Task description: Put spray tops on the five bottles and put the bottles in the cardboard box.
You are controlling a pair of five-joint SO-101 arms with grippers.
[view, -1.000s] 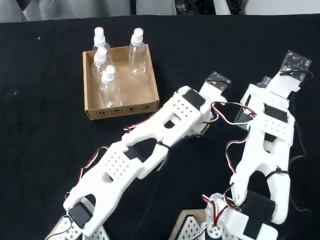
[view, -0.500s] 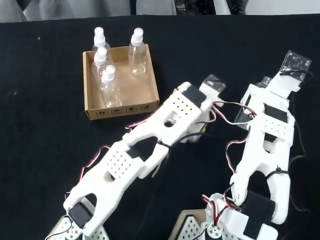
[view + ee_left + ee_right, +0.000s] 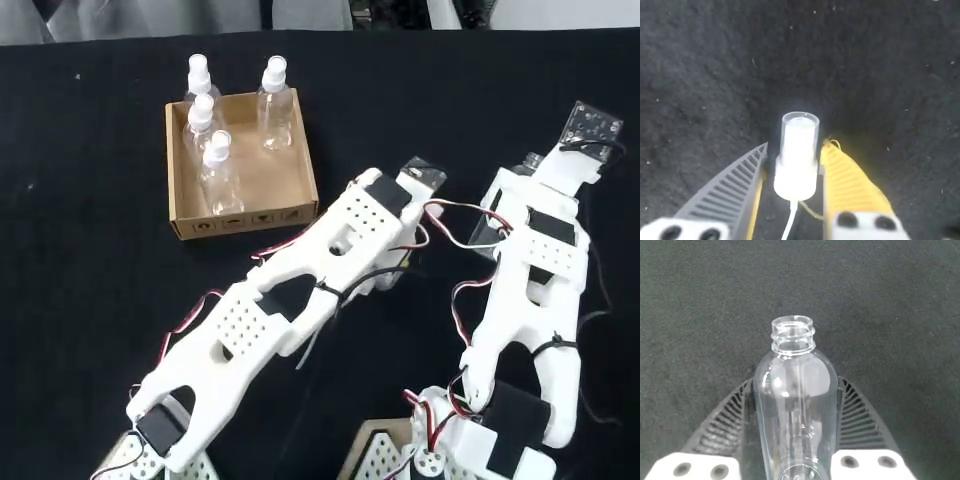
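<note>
**Desk:** What is in each claw?

**Robot:** My left gripper point(image 3: 795, 148) is part open around the spray top point(image 3: 797, 155), a white plastic cylinder with a thin dip tube point(image 3: 789, 225) trailing back toward my wrist. My right gripper point(image 3: 795, 382) is closed around the bottle point(image 3: 795, 405), clear, smooth and round-shouldered, its threaded neck point(image 3: 793, 335) open and pointing away from my wrist.

**Desk:** How do the two lie?

**Robot:** From above, my left arm point(image 3: 300, 290) ends at about 9 o'clock of my right arm point(image 3: 530, 260), near it but apart. Each piece's long axis runs out along its own fingers (the tube, I judge, must turn to face that neck). The cardboard box point(image 3: 242, 225) sits at 10 o'clock of my left wrist, four capped bottles point(image 3: 220, 170) at it, on the matte black cloth point(image 3: 100, 300).
</note>
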